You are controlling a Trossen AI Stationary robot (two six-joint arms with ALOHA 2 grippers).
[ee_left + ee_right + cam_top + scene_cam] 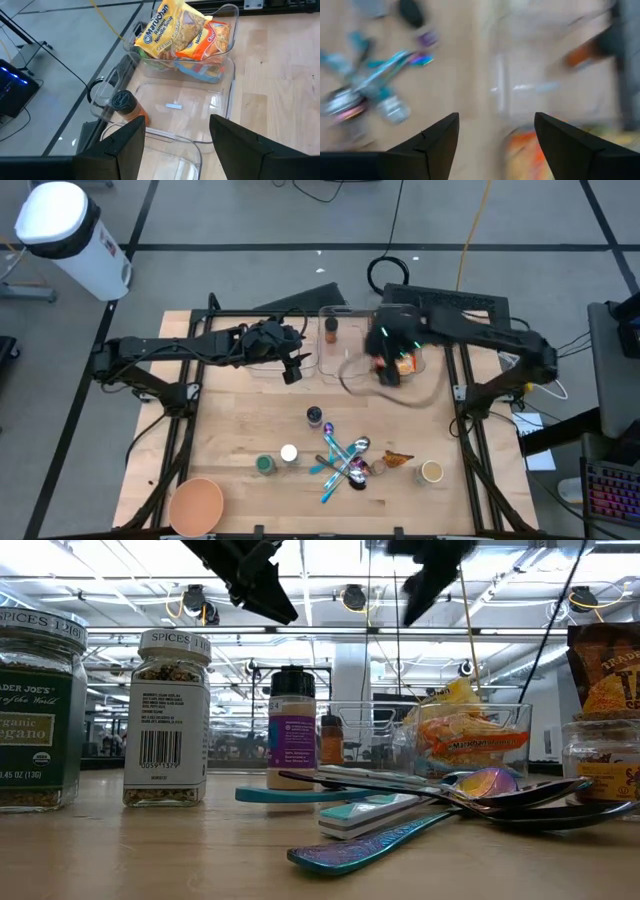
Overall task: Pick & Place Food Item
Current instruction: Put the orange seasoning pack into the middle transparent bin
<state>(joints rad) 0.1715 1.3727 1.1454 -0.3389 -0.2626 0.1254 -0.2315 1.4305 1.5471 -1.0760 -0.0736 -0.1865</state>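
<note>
I see my right gripper (392, 370) spread and empty above the clear bin (227, 30) at the table's far edge, where the noodle packets (181, 27) lie. My left gripper (293, 367) hangs spread over the neighbouring clear tray (150, 102), near the spice bottle (127, 106).

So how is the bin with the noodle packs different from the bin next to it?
The noodle bin is stuffed with yellow and orange ramen packs; the neighbouring bin holds only a small spice bottle in one corner, and its floor is otherwise bare. The noodle bin lies farther from the left pincer, while the neighbouring bin sits just ahead of it. Both are clear plastic and stand side by side on the wooden table.
</note>
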